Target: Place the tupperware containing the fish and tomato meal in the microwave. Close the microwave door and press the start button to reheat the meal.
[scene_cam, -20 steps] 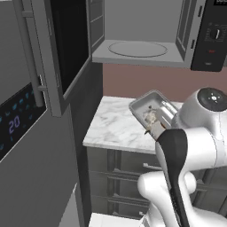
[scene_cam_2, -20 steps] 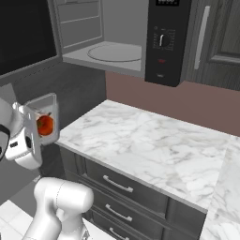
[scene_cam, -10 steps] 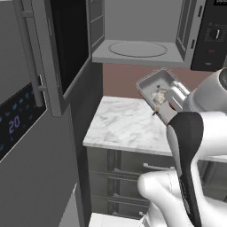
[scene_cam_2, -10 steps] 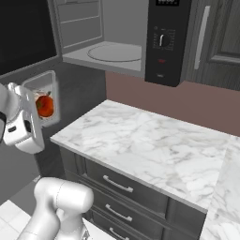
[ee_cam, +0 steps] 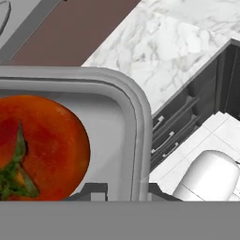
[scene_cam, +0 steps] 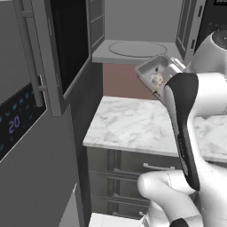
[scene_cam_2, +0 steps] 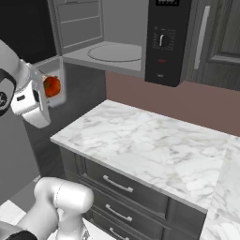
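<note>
Above the marble surface [scene_cam_2: 154, 145], off its left edge, the tupperware [scene_cam: 155, 76] is held tilted in the air, its rim clamped by the claw [ee_cam: 125, 190]. A red tomato [scene_cam_2: 51, 86] and a pale fish piece [scene_cam: 156, 80] are seen inside. Compared with a second ago, it has been raised closer to the open microwave [scene_cam_2: 140, 42], just below the cavity floor and turntable [scene_cam: 132, 48].

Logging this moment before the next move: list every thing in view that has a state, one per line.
microwave door: swung open.
microwave: cavity open, turntable bare.
tupperware: lidless, held up off the counter, tilted, in front of the microwave.
tomato: inside the tupperware.
fish: inside the tupperware.
gripper: shut on the tupperware's rim.
drawers: closed.
</note>
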